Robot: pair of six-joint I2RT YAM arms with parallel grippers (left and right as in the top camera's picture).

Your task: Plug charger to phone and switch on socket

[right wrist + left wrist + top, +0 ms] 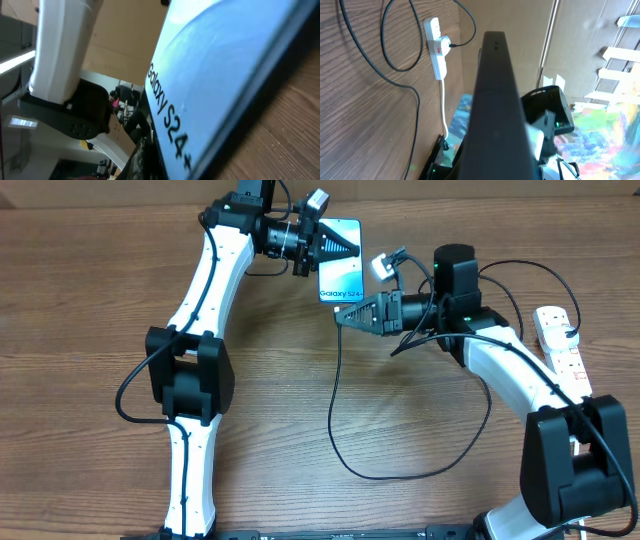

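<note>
Phone (345, 275) upper centre, clamped in my left claw (322, 248) | right claw (343, 316) closed on charger (335, 410) beneath it | step 1 of 2 seemingly unfinished | socket (562, 345) far right, untouched

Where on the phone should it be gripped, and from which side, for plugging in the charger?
Grip the phone on its long left edge near the far end, coming from the left, where the left tool sits. It is slim and tilted, so its near short edge is free for the right tool.
</note>
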